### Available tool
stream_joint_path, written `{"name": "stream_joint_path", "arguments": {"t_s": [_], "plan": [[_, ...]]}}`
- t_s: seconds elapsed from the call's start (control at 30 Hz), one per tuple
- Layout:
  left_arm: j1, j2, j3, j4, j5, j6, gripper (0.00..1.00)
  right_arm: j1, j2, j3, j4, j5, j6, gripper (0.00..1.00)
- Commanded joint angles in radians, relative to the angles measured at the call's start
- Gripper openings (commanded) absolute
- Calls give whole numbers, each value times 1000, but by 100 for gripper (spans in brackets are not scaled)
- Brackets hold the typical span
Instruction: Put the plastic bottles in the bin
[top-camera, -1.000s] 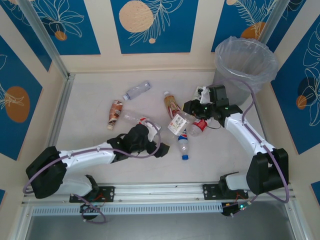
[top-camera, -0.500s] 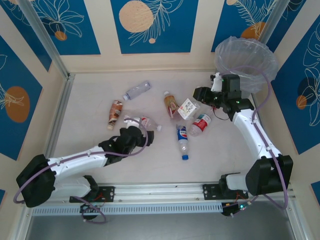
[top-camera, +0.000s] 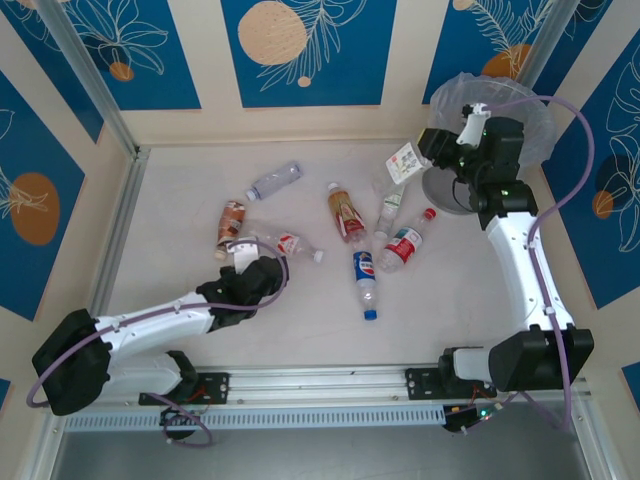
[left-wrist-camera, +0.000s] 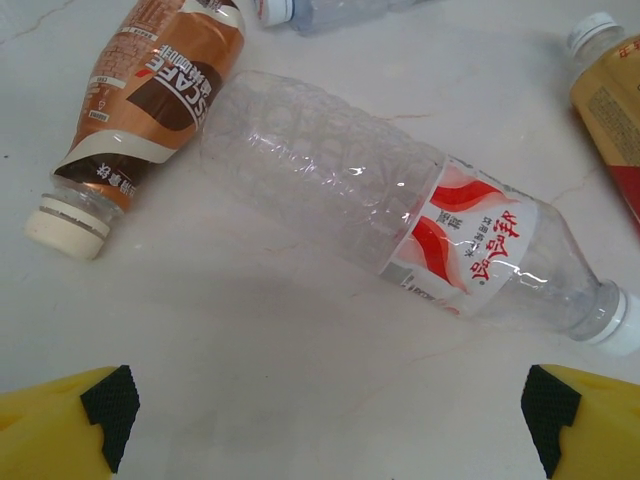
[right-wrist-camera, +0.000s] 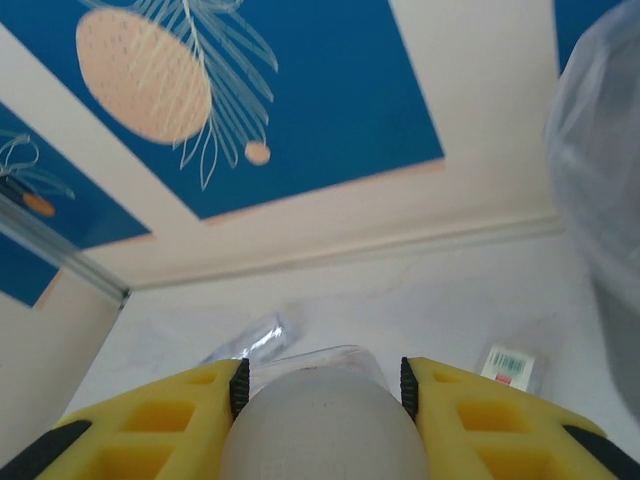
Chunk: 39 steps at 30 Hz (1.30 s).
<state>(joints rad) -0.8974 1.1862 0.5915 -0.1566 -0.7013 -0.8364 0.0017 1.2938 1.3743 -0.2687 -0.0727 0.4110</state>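
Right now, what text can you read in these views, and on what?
"SCAFE": brown bottle, left wrist view; first letters wrap out of sight.
Chinese characters on the clear bottle, red-white label: I can't read them surely.
Too small, top view: blue-label bottle and held bottle.
Blurred, right wrist view: barcode on a white label.

Bottles (top-camera: 365, 278): 8 tot., 7 on table (top-camera: 180, 200), 1 bottle (top-camera: 402, 163) in R gripper (top-camera: 416, 157). Bin (top-camera: 447, 190): 1. Arms (top-camera: 512, 262): 2. Grippers: 2, incl. L gripper (left-wrist-camera: 330, 405).
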Motion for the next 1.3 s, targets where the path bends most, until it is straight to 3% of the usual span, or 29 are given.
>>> {"name": "stream_joint_path", "arguments": {"t_s": [0.0,0.27,0.4,0.67,0.93,1.27], "plan": [[11,-9,-22,13,-22,10,99,-28,-34,57,150,88,-31,28],[11,19,-19,56,15,59,99,-54,-83,-2,513,314,-145,28],[11,39,-19,77,45,60,99,-63,-65,9,565,364,-263,28],[10,44,19,102,103,108,99,-63,17,73,466,498,-473,28],[12,66,62,144,173,181,99,-62,118,149,339,546,-542,29],[12,92,59,172,221,170,100,-22,316,342,122,608,-648,32]]}}
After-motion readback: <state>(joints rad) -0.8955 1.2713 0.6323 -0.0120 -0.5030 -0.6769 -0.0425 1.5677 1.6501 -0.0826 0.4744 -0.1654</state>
